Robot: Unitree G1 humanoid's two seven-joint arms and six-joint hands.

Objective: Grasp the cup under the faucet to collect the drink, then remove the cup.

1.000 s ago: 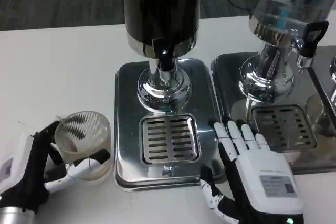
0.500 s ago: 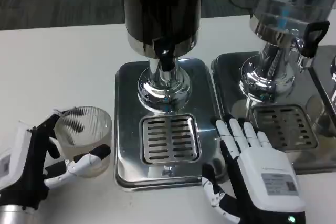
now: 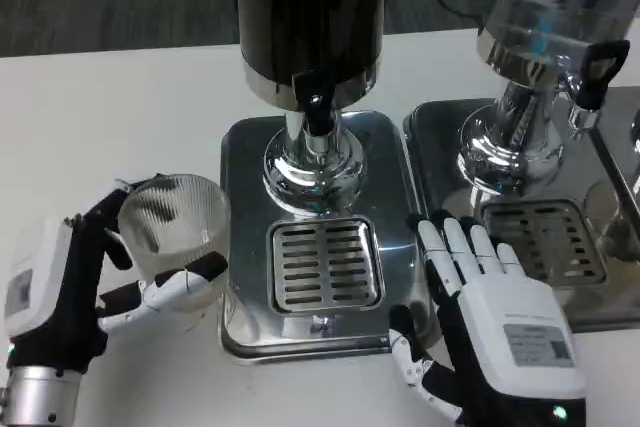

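The cup (image 3: 172,239) is a clear, ribbed tumbler, looking empty as far as can be told, and it is tilting so that its mouth is leaning toward nine o'clock; it is sitting over the white surface (image 3: 120,117) just beside the left edge of the steel drip tray (image 3: 245,197), at about eight o'clock from the faucet (image 3: 318,117) and not under it; the left hand (image 3: 75,287) is gripping the cup, its black fingers curling around the far side while its white-and-black thumb is pressing across the near wall low down, and its white back is facing up and to the left above the silver forearm at the bottom corner; the slotted grate (image 3: 322,265) in the tray, directly at six o'clock from the faucet, is lying bare; the right hand (image 3: 490,322) is resting palm down at the tray's right edge, holding nothing, its fingers (image 3: 460,252) lying straight and slightly apart, pointing toward twelve o'clock between this tray and the second tray (image 3: 440,147) of the neighbouring dispenser (image 3: 540,37), while its thumb is sticking out toward nine o'clock near the tray's front right corner.
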